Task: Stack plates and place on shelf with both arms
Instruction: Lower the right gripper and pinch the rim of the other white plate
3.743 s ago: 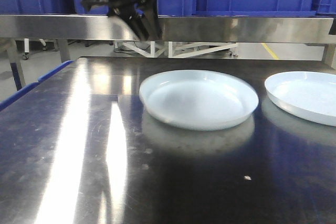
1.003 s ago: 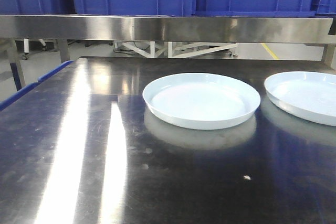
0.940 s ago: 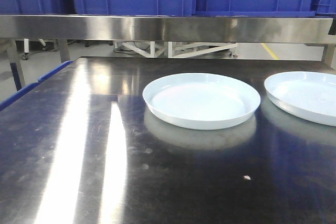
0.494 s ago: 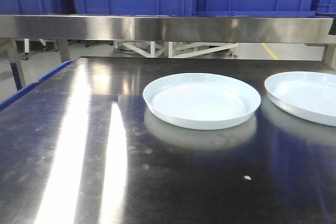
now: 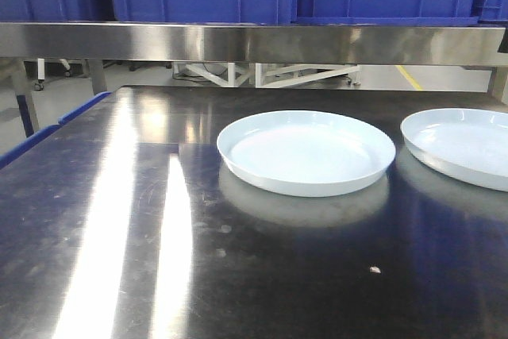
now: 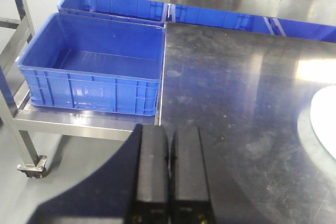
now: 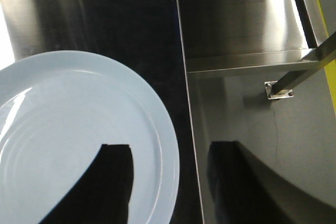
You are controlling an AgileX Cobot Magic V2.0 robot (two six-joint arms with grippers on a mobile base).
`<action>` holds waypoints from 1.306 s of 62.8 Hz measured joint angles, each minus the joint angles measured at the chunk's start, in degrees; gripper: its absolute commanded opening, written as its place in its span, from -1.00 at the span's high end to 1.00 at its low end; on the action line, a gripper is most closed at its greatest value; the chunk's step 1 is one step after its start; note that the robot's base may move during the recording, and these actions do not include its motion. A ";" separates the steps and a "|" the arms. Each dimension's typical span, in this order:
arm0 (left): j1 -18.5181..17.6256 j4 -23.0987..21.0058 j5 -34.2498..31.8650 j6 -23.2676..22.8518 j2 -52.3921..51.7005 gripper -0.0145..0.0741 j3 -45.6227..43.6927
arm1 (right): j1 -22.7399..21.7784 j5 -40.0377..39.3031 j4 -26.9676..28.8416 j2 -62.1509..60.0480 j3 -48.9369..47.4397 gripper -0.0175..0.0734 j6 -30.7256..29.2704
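- Steel desk (image 5: 119,236) carries both plates, apart, unstacked
- Open blue crate (image 6: 94,72) sits on a rack (image 6: 79,124) beside the desk
- Middle plate (image 5: 305,152) and right-hand plate (image 5: 460,144) lie flat
- Right pincer (image 7: 168,187) spread over the right-hand plate's edge
- Left pincer (image 6: 169,177) pressed together by the desk's corner

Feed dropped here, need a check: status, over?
Left tool shut, empty. Right tool open over right plate rim. Centre plate beside it on table, apart, unstacked. Nothing between them.
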 measured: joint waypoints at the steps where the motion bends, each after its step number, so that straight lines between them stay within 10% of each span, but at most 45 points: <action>1: 0.00 0.00 0.00 0.00 0.00 0.47 0.00 | -0.04 -0.11 0.00 0.39 -0.26 -0.34 0.00; 82: 0.00 0.09 0.00 0.00 0.00 0.47 0.00 | -1.62 -0.57 -0.73 11.50 -1.97 -0.34 0.00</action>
